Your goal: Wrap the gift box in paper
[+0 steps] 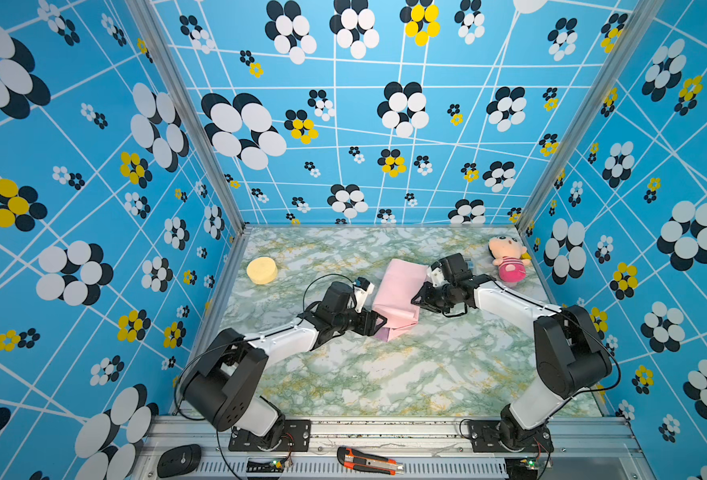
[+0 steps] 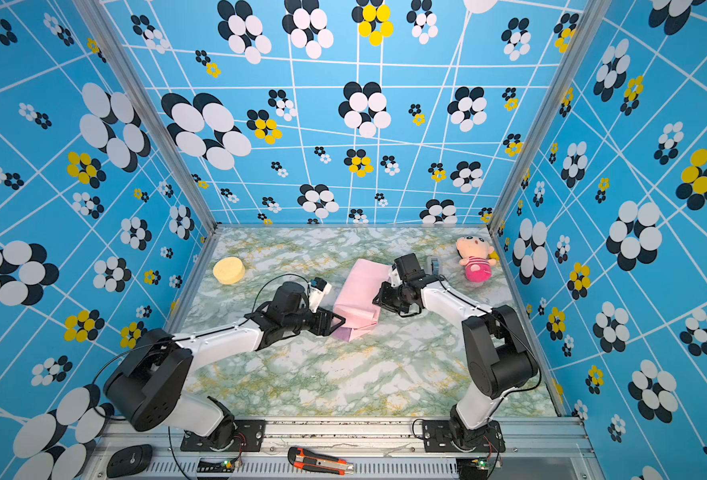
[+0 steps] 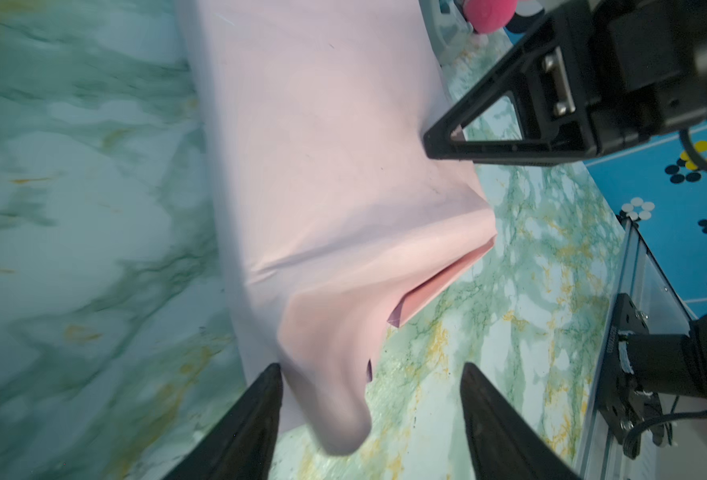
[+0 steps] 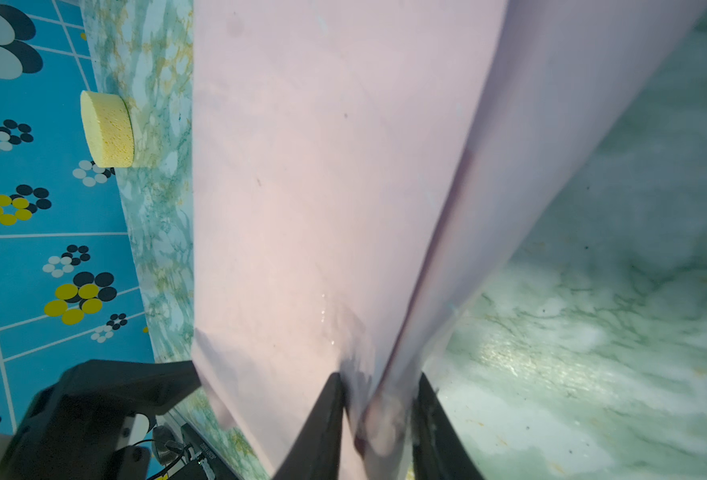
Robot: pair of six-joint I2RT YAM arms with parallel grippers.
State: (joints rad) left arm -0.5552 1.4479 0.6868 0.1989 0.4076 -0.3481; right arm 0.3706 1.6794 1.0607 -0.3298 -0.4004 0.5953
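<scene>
The paper (image 1: 397, 291) (image 2: 360, 286) lies mid-table as a folded bundle, pale pink outward, with a lilac flap (image 1: 389, 332) at its near end. The gift box is hidden; nothing dark blue shows. My left gripper (image 1: 379, 322) (image 2: 337, 322) (image 3: 370, 370) sits at the bundle's near left corner, open. A loose rounded paper flap (image 3: 335, 399) hangs between the wide jaws, next to one finger and well clear of the other. My right gripper (image 1: 420, 297) (image 2: 379, 298) (image 4: 379, 376) is at the bundle's right edge, part open around a bunched fold of the paper (image 4: 322, 187).
A yellow round sponge (image 1: 261, 270) (image 4: 108, 129) sits at the back left. A plush doll (image 1: 509, 259) lies in the back right corner, with a grey tape dispenser (image 2: 434, 264) beside it behind my right arm. A utility knife (image 1: 368, 460) rests on the front rail.
</scene>
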